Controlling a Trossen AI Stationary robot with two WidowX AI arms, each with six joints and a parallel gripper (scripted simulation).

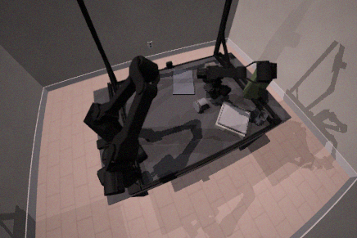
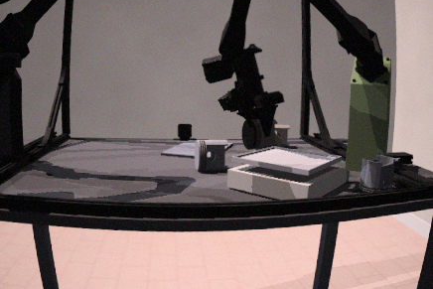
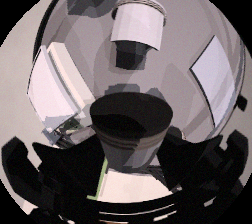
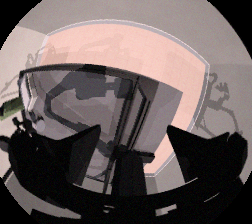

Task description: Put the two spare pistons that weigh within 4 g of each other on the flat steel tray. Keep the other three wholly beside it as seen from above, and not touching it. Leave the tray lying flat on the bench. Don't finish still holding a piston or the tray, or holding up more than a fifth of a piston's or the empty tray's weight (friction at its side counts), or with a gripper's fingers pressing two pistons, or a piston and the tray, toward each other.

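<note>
Pistons (image 1: 201, 105) (image 2: 211, 157) (image 3: 138, 25): I can count four from where I stand, and I cannot make out a fifth. One is on the bench (image 1: 164, 109) (image 2: 124, 170), between the one tray (image 1: 183, 83) (image 2: 180, 149) (image 3: 217, 80) and the one white box (image 1: 232, 119) (image 2: 278, 182) (image 3: 68, 75). One blue-grey piston (image 1: 259, 117) (image 2: 377, 173) is upright by the box, and one pale piston (image 2: 282, 133) is behind the left arm. The left gripper (image 1: 217, 92) (image 2: 262, 132) (image 3: 129, 130) pinches one dark piston (image 2: 251, 134) (image 3: 131, 120) between its two fingers; I cannot tell if that piston touches the bench. The right gripper (image 4: 134, 128) has its two fingers spread wide. The tray lies flat.
</note>
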